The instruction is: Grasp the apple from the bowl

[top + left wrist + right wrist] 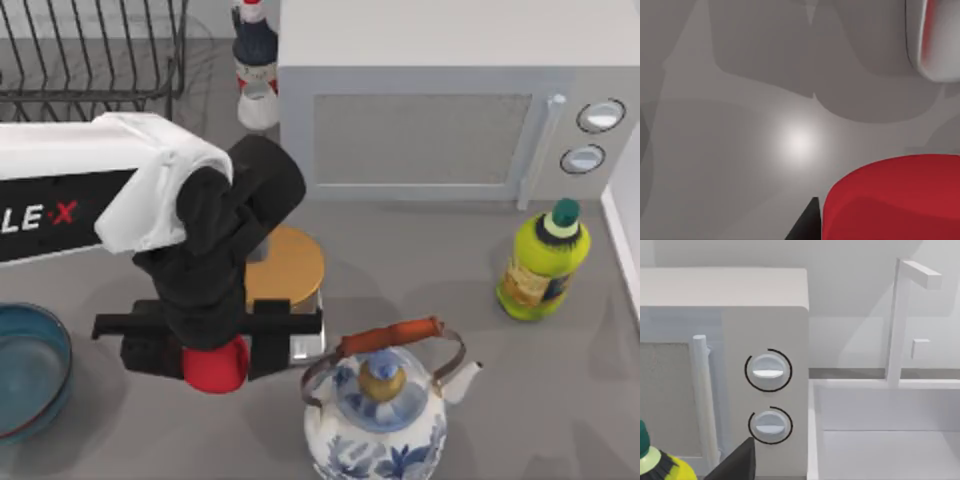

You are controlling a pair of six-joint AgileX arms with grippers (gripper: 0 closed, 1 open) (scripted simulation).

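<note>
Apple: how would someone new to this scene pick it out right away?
In the top view, find the big grey microwave at the back, then come forward past the gold scale plate. The apple sits at the left tool, away from the bowl at the table's left edge. It is the plain bright red lump, unlike the patterned kettle beside it.

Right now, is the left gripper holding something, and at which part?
The left gripper holds the small bright red apple by its sides; the blue-teal bowl sits apart.
</note>
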